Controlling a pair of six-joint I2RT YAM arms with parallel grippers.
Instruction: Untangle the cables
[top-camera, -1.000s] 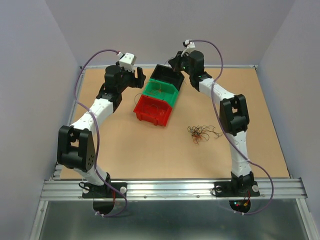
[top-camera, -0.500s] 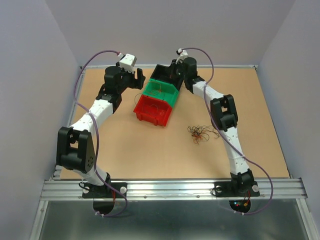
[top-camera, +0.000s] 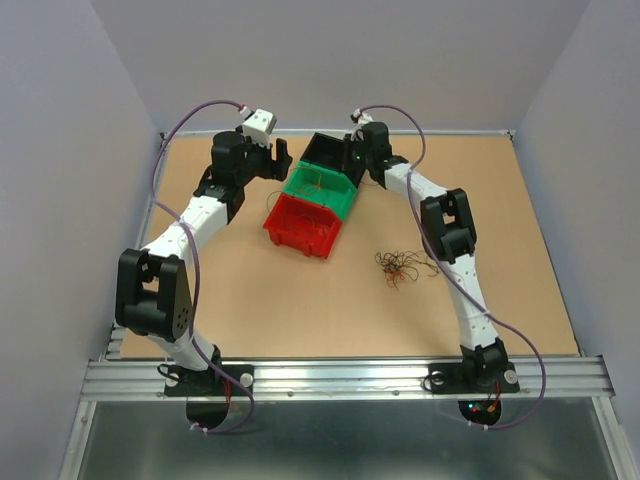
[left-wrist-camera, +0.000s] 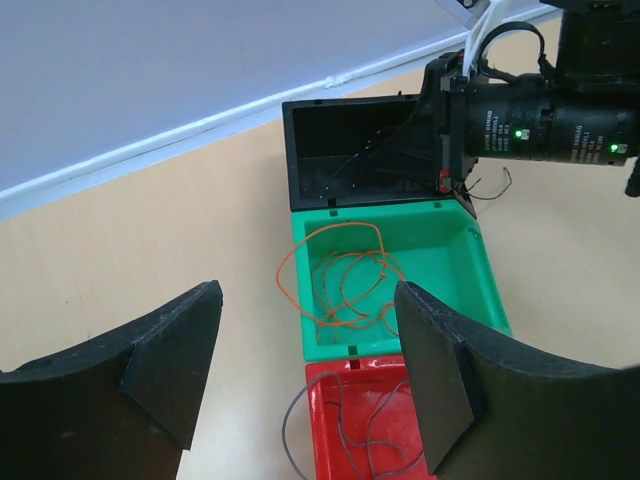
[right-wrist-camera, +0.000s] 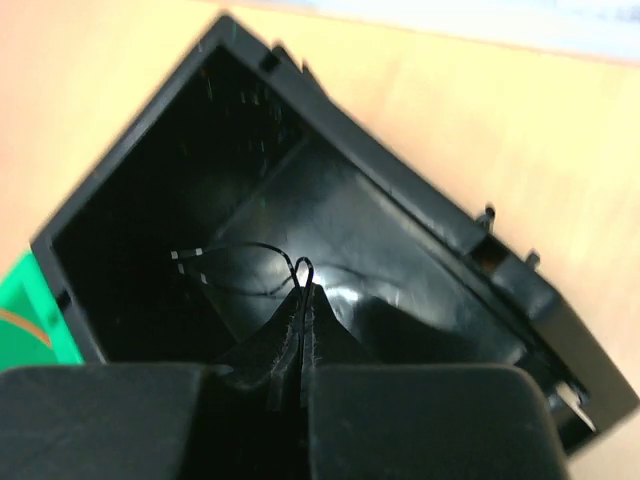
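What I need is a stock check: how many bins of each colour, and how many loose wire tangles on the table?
Black bin: 1
Green bin: 1
Red bin: 1
Tangle: 1
Total: 4

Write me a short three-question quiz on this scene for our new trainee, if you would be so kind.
1. True or false: the left claw is shut on an orange wire.
2. Which bin does the right claw reach into? A) red bin B) green bin C) black bin
3. Fill in: the tangle of cables lies loose on the ____.

Key: 1 false, it is open and empty. 2 C, shut on a dark wire. 3 table.
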